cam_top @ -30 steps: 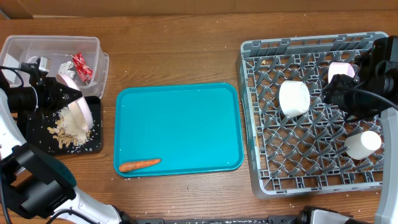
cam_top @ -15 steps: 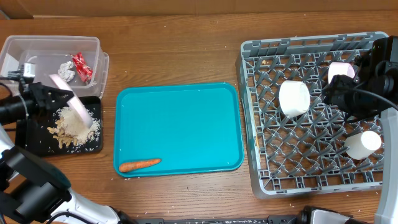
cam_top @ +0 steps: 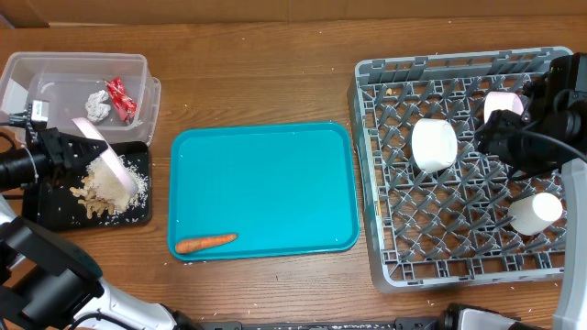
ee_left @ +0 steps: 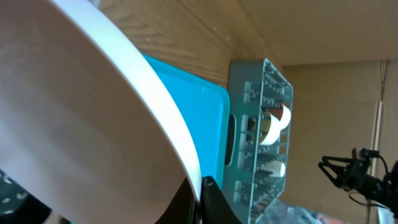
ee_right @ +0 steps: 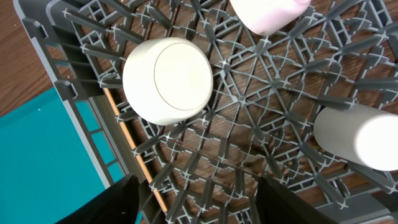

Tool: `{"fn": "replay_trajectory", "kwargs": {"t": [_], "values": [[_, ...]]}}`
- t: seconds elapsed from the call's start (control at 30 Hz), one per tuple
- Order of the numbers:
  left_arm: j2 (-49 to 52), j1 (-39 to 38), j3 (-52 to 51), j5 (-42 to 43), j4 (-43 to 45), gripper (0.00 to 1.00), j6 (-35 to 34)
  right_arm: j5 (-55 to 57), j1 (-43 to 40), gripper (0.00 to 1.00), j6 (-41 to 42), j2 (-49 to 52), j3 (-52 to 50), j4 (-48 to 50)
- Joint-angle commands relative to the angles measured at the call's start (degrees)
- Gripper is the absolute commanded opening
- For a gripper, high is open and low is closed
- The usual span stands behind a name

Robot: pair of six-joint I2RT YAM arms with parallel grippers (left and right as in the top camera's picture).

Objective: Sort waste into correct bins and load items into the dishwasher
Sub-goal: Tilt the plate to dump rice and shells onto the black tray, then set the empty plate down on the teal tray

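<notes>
The left wrist view is partly blocked by the plate (ee_left: 81, 112), itself cropped on three sides. In the right wrist view the pink cup (ee_right: 267, 12) is chopped off at the top, a white cup (ee_right: 360, 143) at the right. The scraps (cam_top: 98, 103) in the bin (cam_top: 73, 58) are crumpled white paper and a red wrapper.

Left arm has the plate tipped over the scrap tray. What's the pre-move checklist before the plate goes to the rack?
1. Grip: left gripper is shut on the plate rim, plate tilted. ok.
2. Plate emptied: the face in the left wrist view looks bare, but its lower edge is hidden. cannot tell.
3. Scraps contained: the food pile sits on the black tray. ok.
4. Rack space: the dish rack holds three cups, and its near-left area is free. ok.
5. Right gripper: open, empty, above the rack. ok.
6. Waste sorted: a carrot lies on the teal tray. not ok.
</notes>
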Motion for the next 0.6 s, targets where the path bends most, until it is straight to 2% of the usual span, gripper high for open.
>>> {"fn": "replay_trajectory", "kwargs": {"t": [0.0, 0.13, 0.3, 0.4, 0.57], "values": [[-0.46, -2.25, -0.09, 1.03, -2.71, 0.04, 4.33, 0.26, -0.17, 0.63, -0.22, -0.52, 0.85, 0.26], [-2.05, -8.09, -0.11, -1.01, -2.69, 0.04, 3.39, 0.26, -0.17, 0.63, -0.24, -0.52, 0.85, 0.17], [-4.46, -20.26, -0.09, -3.98, -1.46, 0.04, 0.13, 0.26, -0.17, 0.63, -0.22, -0.52, 0.85, 0.13], [-4.42, -28.85, -0.13, -9.29, 3.41, 0.04, -8.04, 0.26, -0.17, 0.63, -0.22, -0.52, 0.85, 0.11], [-4.11, -44.85, -0.15, -28.81, 14.36, 0.04, -28.39, 0.26, -0.17, 0.63, -0.24, -0.52, 0.85, 0.11]]}}
